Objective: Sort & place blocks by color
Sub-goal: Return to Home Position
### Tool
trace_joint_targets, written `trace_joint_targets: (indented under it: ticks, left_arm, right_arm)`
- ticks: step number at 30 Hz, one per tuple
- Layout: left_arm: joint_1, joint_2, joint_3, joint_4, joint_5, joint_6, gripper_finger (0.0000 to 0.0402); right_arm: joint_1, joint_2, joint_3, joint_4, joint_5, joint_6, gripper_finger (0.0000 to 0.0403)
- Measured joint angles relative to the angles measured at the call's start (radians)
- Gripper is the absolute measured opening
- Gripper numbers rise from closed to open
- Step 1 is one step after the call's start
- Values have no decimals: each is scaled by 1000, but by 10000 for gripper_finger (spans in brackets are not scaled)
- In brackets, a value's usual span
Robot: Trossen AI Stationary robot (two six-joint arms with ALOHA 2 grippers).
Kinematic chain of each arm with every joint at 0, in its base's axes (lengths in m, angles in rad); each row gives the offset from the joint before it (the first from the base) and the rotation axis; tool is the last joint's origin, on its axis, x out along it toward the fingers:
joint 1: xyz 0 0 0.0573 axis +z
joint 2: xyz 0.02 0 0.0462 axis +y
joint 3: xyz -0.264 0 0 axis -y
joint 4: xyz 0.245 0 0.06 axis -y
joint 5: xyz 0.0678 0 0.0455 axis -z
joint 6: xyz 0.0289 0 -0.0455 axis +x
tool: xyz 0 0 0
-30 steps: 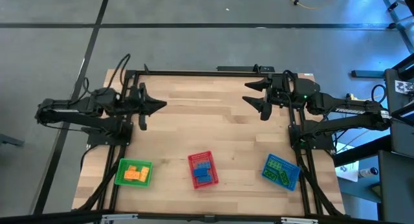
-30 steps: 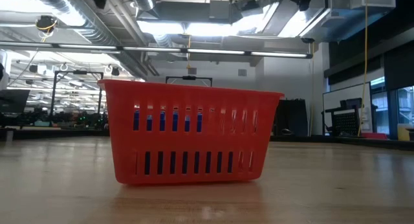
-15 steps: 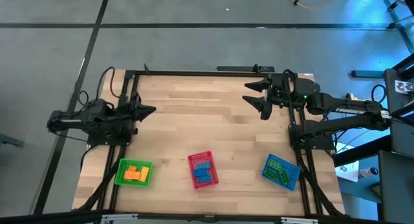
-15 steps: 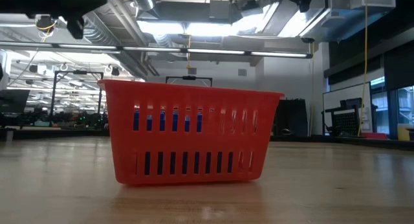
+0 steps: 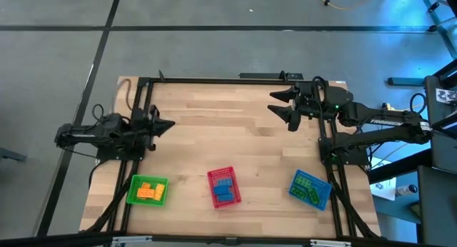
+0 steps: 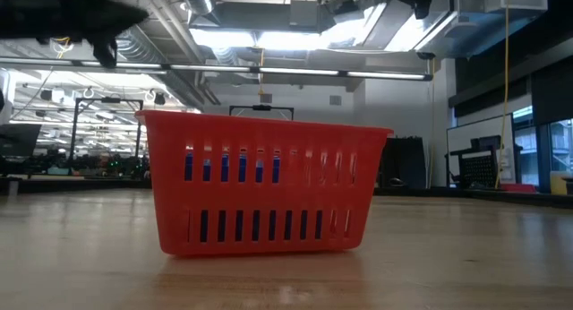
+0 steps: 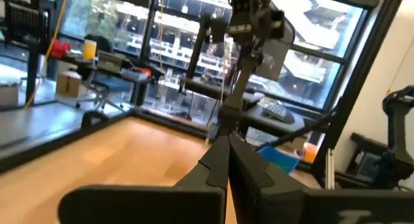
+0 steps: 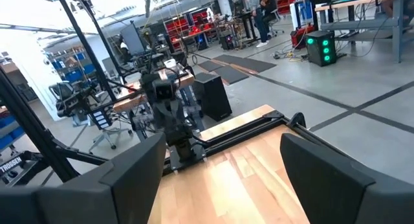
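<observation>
Left gripper (image 5: 166,124) drawn back toward table's left edge, fingers pressed together; right gripper (image 5: 280,110) waits far right, fingers spread; blocks (image 5: 148,192) lie sorted in trays (image 5: 212,177) (likely light, rigid, slick; pinch flat sides).

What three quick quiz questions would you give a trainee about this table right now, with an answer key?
1. True or false: the yellow blocks lie in the red tray.
2. Of the left claw and the right claw, which is open? A: left only. B: right only. C: both.
3. Fill in: the green blocks lie in the ___ tray.

Key:
1. False, they lie in the green tray.
2. B.
3. Blue, the blue tray.
</observation>
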Motion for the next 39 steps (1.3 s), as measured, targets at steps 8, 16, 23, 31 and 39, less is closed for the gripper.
trace_joint_targets:
  ticks: [8, 16, 23, 31, 39]
  left_arm:
    - [0, -1, -102, 98, -9, -55, 0]
    - [0, 2, -102, 55, -8, -56, 2]
    - [0, 1, -102, 50, -5, -55, 11]
    - [0, 1, -102, 50, -4, -55, 14]
    - [0, 1, -102, 50, -5, -55, 1]
  right_arm:
    - [0, 0, 0, 0, 0, -2, 308]
    - [0, 0, -1, -27, 1, 62, 308]
    - [0, -43, -1, -135, -23, 34, 268]
    - [29, -221, -127, -143, -176, -43, 85]
    - [40, -538, -340, -132, -264, 39, 5]
